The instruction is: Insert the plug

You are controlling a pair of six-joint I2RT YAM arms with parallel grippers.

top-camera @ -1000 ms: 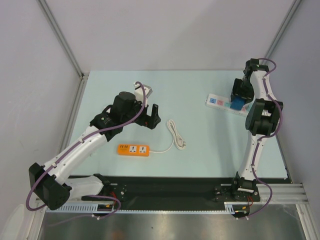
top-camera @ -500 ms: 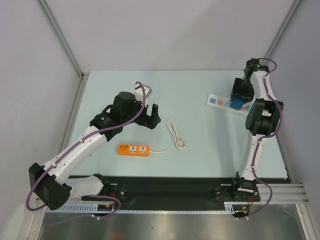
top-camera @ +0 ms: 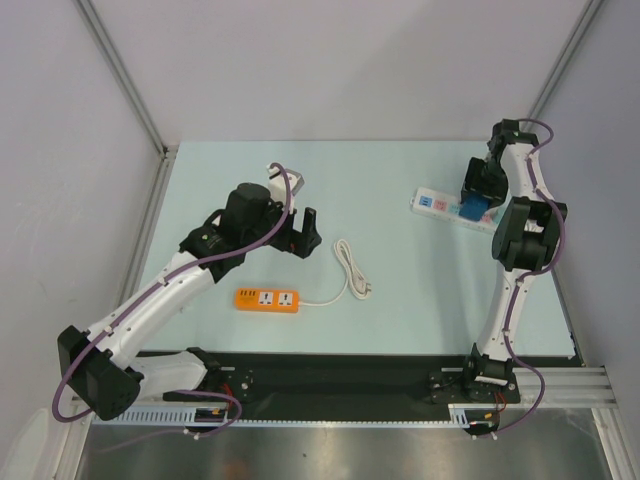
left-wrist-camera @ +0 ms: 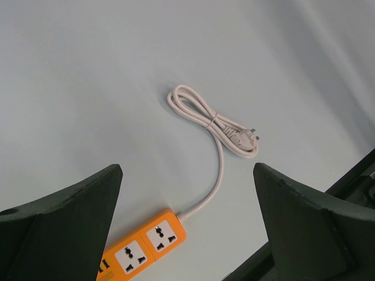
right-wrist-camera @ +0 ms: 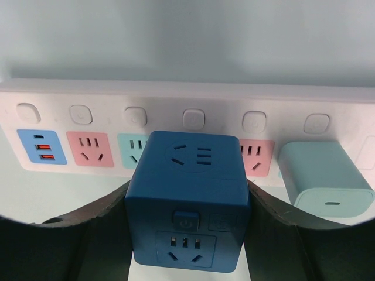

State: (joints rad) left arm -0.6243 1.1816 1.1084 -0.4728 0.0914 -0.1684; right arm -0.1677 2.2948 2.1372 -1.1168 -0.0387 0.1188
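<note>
**Top view:** R gripper (top-camera: pixel 478 198) hangs over the white power strip (top-camera: pixel 432 203) near the bench's (top-camera: pixel 400 170) far right corner. It's clamped on the plug (top-camera: pixel 471 211), which sits on top of the strip. L gripper (top-camera: pixel 303 240) hovers left of centre, fingers spread wide, holding nothing. The orange strip (top-camera: pixel 268 299) and its coiled cord (top-camera: pixel 352 268) lie toward the near edge, well apart from the job.

**L wrist view:** just the orange strip and cord below the spread fingers. Nothing here gets in the way.

**R wrist view:** 2 fingers (right-wrist-camera: pixel 82 240) press the plug's sides. It covers a socket between a teal and a pink 1; can't tell if the pins are seated. I'd keep the cube square w/ the strip and push straight down, no twist, since nothing pins the strip and it may slide. A pale charger (right-wrist-camera: pixel 325 181) sits just beside 1 finger, so clearance looks tight for letting go.
</note>
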